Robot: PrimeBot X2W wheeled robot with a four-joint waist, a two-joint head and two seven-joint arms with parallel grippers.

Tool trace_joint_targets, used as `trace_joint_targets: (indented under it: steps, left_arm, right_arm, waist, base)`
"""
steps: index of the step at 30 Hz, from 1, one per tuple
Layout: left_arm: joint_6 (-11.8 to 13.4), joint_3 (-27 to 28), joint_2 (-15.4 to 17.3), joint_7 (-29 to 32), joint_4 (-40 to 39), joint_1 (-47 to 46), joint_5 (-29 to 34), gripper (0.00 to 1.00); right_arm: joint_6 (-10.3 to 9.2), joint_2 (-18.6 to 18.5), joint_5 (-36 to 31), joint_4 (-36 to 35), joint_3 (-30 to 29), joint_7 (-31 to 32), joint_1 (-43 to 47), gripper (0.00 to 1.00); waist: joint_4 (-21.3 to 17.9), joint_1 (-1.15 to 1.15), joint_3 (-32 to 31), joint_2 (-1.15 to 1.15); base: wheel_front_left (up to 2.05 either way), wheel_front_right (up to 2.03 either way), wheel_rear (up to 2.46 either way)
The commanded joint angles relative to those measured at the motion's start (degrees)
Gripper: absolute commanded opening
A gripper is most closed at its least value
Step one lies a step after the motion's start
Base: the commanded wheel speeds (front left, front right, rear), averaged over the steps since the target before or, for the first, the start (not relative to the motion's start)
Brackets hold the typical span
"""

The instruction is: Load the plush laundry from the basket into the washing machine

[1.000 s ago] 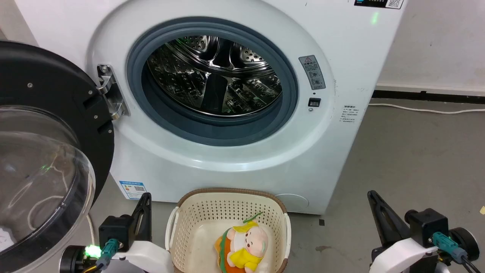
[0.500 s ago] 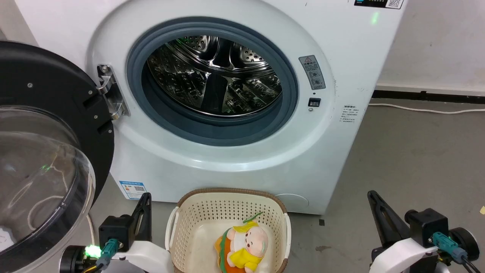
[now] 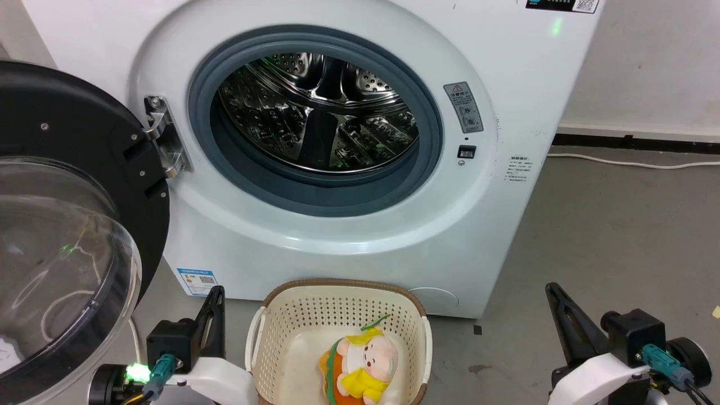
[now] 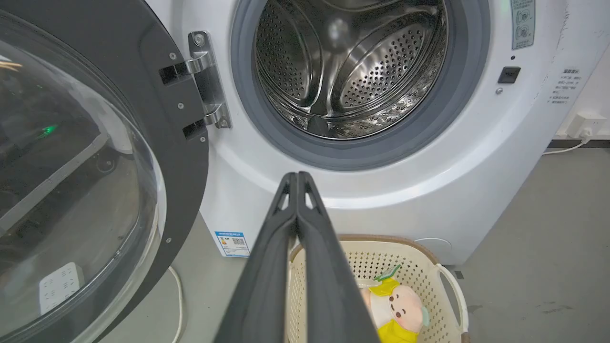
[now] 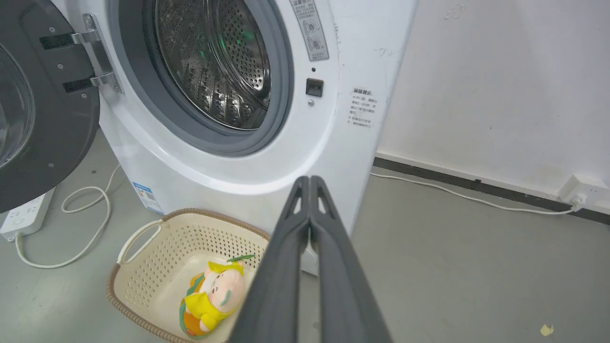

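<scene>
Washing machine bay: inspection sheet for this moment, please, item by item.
Surface: grey floor, stained in spots.
Job's things: plush laundry lies in the basket, which stands before the washing machine; door swung open to the robot's left; no laundry seen in the drum.
Clutter: power strip on the floor by the open door; small yellowish scrap on the floor.
Grippers: left gripper shut, holding nothing; right gripper shut, holding nothing; both apart from the basket.
Cables: white cable looped beside the power strip; white cord running along the baseboard to a wall socket.
Surroundings: white wall, dark baseboard.
</scene>
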Motion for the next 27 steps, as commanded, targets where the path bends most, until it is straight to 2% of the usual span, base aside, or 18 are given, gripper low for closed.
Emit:
trace_joint_targets:
  steps: [1,10,11,27]
  left_arm:
    - [0.16,0.15,-0.01,0.02,-0.25,-0.87,0.1,0.0]
    - [0.16,0.15,-0.01,0.02,-0.25,-0.87,0.1,0.0]
    - [0.0,-0.02,0.0,-0.01,0.0,0.02,0.0,1.0]
    - [-0.42,-0.64,0.28,-1.38,0.18,-0.14,-0.15,1.0]
  right_arm:
    - [0.03,-0.01,-0.36,-0.24,-0.14,0.07,-0.68,0.0]
    - [0.03,-0.01,-0.36,-0.24,-0.14,0.07,-0.68,0.0]
    - [0.0,0.0,0.04,0.01,0.0,-0.02,0.01,1.0]
    - [0.0,0.0,1.79,-0.28,-0.69,-1.38,0.31,1.0]
  waist:
    - [0.0,0.0,0.0,0.0]
    - [0.0,0.0,0.0,0.0]
    - [0.0,0.0,0.0,0.0]
    - [-0.4,0.0,0.99,0.0]
  base:
    - [0.0,0.0,0.0]
    - [0.0,0.0,0.0]
    - [0.0,0.0,0.0]
    - [0.0,0.0,0.0]
